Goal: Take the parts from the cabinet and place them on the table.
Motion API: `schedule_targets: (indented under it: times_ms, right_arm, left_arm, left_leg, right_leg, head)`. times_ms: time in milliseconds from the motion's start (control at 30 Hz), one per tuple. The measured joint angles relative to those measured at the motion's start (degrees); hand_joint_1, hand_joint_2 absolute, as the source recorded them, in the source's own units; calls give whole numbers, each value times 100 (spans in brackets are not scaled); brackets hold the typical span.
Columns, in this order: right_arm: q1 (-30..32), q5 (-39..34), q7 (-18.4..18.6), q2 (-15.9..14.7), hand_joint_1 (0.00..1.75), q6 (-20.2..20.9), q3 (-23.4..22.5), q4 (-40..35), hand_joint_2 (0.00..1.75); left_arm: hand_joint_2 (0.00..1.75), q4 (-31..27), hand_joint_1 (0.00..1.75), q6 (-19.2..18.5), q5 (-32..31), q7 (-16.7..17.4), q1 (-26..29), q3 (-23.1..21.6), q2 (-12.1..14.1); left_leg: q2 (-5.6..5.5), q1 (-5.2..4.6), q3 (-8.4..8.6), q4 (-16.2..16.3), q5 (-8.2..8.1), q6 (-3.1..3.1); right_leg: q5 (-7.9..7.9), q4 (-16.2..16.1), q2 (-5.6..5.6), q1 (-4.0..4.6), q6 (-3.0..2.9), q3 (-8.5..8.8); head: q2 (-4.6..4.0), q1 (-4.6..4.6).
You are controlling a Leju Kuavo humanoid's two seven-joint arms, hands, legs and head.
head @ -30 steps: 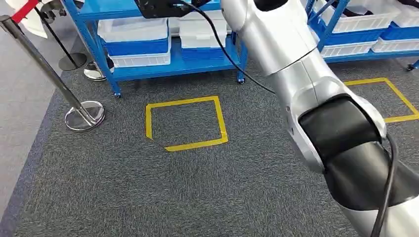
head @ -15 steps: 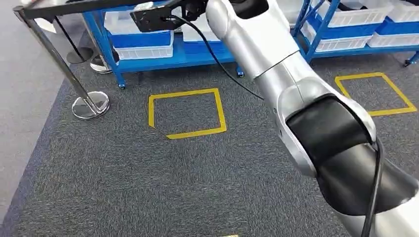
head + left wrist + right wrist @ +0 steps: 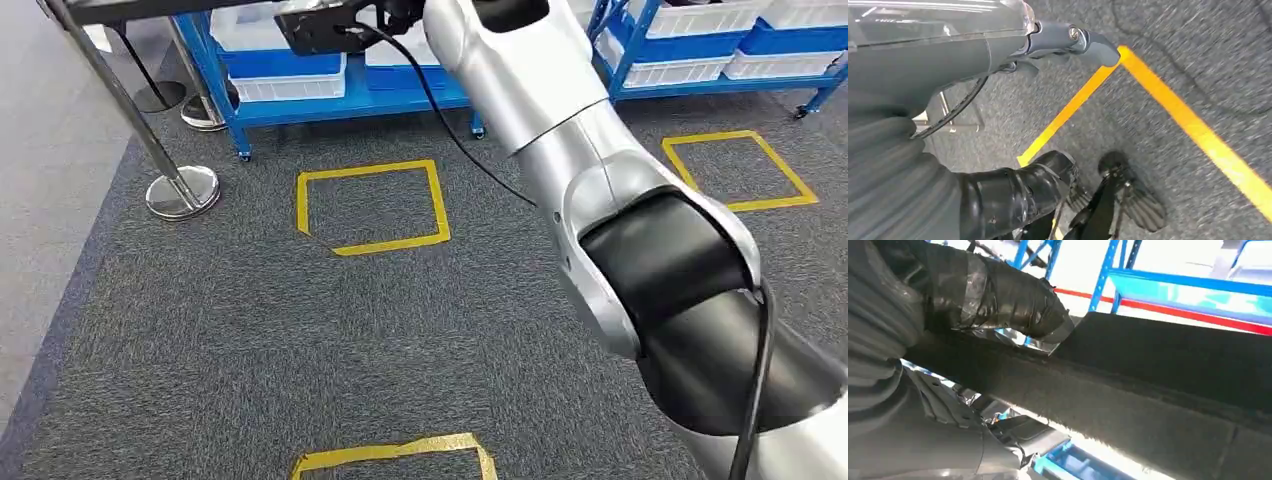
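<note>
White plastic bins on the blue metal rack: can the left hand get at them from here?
Probably not. The left hand hangs low over the grey carpet, and the white plastic bins sit on the blue metal rack beyond the yellow taped square.

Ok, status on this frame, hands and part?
Right hand grips dark flat part, carried high out front. Left hand hangs over carpet, grasp unclear. Stanchion to the left, blue rack ahead.
</note>
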Motion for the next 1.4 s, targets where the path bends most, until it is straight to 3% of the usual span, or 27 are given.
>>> schedule_targets:
  times_ms: [33,67,100,167,200,267,333,367,400,500,567,600,667,733,800,833,867,900,1000,1067,1100,1167,1233,1267,1333,1367,1400]
  right_arm:
    - [-2,11,0,0,175,0,-16,9,175]
    - [-20,42,0,9,175,11,-26,18,175]
    - [-37,77,9,22,175,20,-55,15,175]
    - [-56,94,48,22,175,30,-127,13,175]
    - [-60,114,52,22,175,28,-149,15,175]
    - [-61,162,44,22,175,22,-173,29,175]
    - [-84,188,26,22,175,19,-245,48,175]
    - [-111,206,24,24,175,28,-275,48,175]
    - [-156,227,39,22,175,39,-311,39,175]
    - [-180,299,61,22,175,54,-361,33,175]
    - [-183,311,59,11,175,57,-405,37,175]
    - [-211,313,59,11,175,59,-407,39,175]
    - [-233,358,59,2,175,65,-407,39,175]
    - [-196,389,77,-9,175,87,-407,44,175]
    - [-179,391,129,-11,175,98,-413,46,175]
    - [-182,391,129,-11,175,98,-437,42,175]
    - [-187,391,157,-15,175,104,-461,29,175]
    - [-190,391,196,-15,175,109,-470,15,175]
    - [-192,389,212,-2,175,98,-516,-15,175]
    - [-197,391,232,-2,175,98,-566,-17,175]
    - [-199,408,247,2,175,105,-586,-41,175]
    - [-204,435,264,7,175,107,-601,-81,175]
    - [-199,461,262,9,175,105,-601,-81,175]
    - [-199,468,262,9,175,105,-601,-81,175]
    - [-208,494,227,9,175,107,-603,-81,175]
    - [-223,496,225,11,175,114,-604,-85,175]
    - [-233,498,227,11,175,118,-606,-105,175]
  left_arm:
    - [175,-2,0,0,18,7,19,17,2]
    - [175,-4,0,-13,24,-2,14,22,0]
    - [175,-4,0,-33,33,-11,15,22,-9]
    - [175,-15,0,-50,35,-7,15,22,-7]
    - [175,-15,0,-48,33,-4,14,22,-7]
    - [175,-15,0,-39,31,-13,15,22,-7]
    - [175,-15,0,-39,28,-61,12,22,-7]
    - [175,-17,0,-39,28,-94,11,22,-7]
    - [175,-26,0,-44,28,-98,7,22,2]
    - [175,-46,0,-44,19,-98,11,22,2]
    - [175,-57,0,-46,17,-85,6,22,-9]
    - [175,-57,0,-46,13,-81,7,22,-9]
    - [175,-68,0,-72,13,-81,12,22,-11]
    - [175,-103,0,-107,13,-88,10,22,-11]
    - [175,-109,0,-122,17,-116,9,22,-13]
    - [175,-109,0,-129,22,-116,8,24,-15]
    - [175,-109,0,-142,26,-114,14,24,-28]
    - [175,-116,0,-144,28,-112,28,24,-28]
    - [175,-127,0,-103,31,-105,34,24,-33]
    - [175,-127,0,-90,31,-103,33,24,-33]
    - [175,-127,0,-90,31,-96,35,24,-39]
    - [175,-127,0,-85,28,-90,35,24,-44]
    - [175,-127,0,-72,28,-90,35,24,-44]
    - [175,-127,0,-72,28,-90,34,24,-44]
    - [175,-127,0,-72,28,-122,32,24,-44]
    - [175,-127,0,-74,28,-133,29,24,-44]
    - [175,-127,0,-74,26,-131,43,24,-9]
  left_leg:
    - [-9,-5,-27,-7,25,-33]
    - [-20,24,-87,79,-152,-67]
    - [-20,31,-172,332,-473,-93]
    - [-18,47,-407,1143,-1024,-149]
    - [-18,47,-501,1512,-1118,-168]
    - [-18,51,-412,1649,-886,-174]
    - [-18,51,176,836,-549,-136]
    - [-23,49,499,331,-506,-100]
    - [-32,8,728,61,-659,-62]
    - [-37,-22,699,-59,-649,-1]
    - [5,42,748,-211,-551,120]
    - [-1,30,739,-253,-520,160]
    - [9,18,687,-237,-501,188]
    - [3,17,642,-186,-502,189]
    - [-25,24,609,-115,-515,188]
    - [-19,25,596,-77,-531,178]
    - [15,24,586,-26,-565,165]
    - [13,-9,574,-5,-579,144]
    - [118,-28,531,20,-560,84]
    - [141,-16,488,68,-640,32]
    - [75,-9,441,237,-806,1]
    - [10,20,108,1073,-1273,-53]
    - [-1,23,-150,1707,-1458,-68]
    - [-4,22,-127,1673,-1361,-55]
    - [-55,22,236,935,-883,9]
    - [-176,11,485,413,-627,62]
    - [-469,41,601,167,-674,132]
  right_leg:
    - [78,-49,1,-56,-45,-21]
    - [145,-54,-13,-72,-85,-56]
    - [197,-52,-14,-75,-135,-115]
    - [285,-49,-12,-62,-145,-226]
    - [325,-43,-13,-60,-140,-277]
    - [389,-22,-10,-61,-126,-375]
    - [417,2,-8,-62,-98,-431]
    - [421,14,-13,-61,-91,-440]
    - [438,18,-18,-38,-56,-475]
    - [508,-21,-34,-55,48,-477]
    - [436,35,-20,-49,98,-513]
    - [268,229,-4,-40,119,-620]
    - [-152,1052,6,-50,128,-998]
    - [-295,1679,7,-57,144,-1281]
    - [48,1282,5,-72,142,-1083]
    - [294,817,-4,-73,129,-850]
    - [509,280,-124,-62,103,-587]
    - [385,181,-323,-8,83,-541]
    - [455,132,-174,23,2,-600]
    - [523,64,-106,-31,-94,-591]
    - [548,46,-65,-39,-127,-598]
    - [574,48,53,-42,-160,-638]
    - [582,73,175,-39,-157,-661]
    - [585,85,237,-37,-153,-666]
    - [587,100,373,-24,-150,-662]
    - [591,100,442,-10,-144,-653]
    - [602,85,478,-36,-127,-667]
  head:
    - [0,9]
    - [0,0]
    - [0,2]
    - [0,2]
    - [0,2]
    - [0,2]
    - [0,2]
    - [0,2]
    - [0,0]
    - [0,2]
    - [0,2]
    - [0,9]
    - [0,4]
    - [0,4]
    - [0,4]
    - [0,4]
    - [0,4]
    - [0,4]
    - [0,0]
    - [0,4]
    - [0,2]
    - [0,0]
    - [0,0]
    - [0,2]
    - [0,2]
    - [0,2]
    - [0,11]
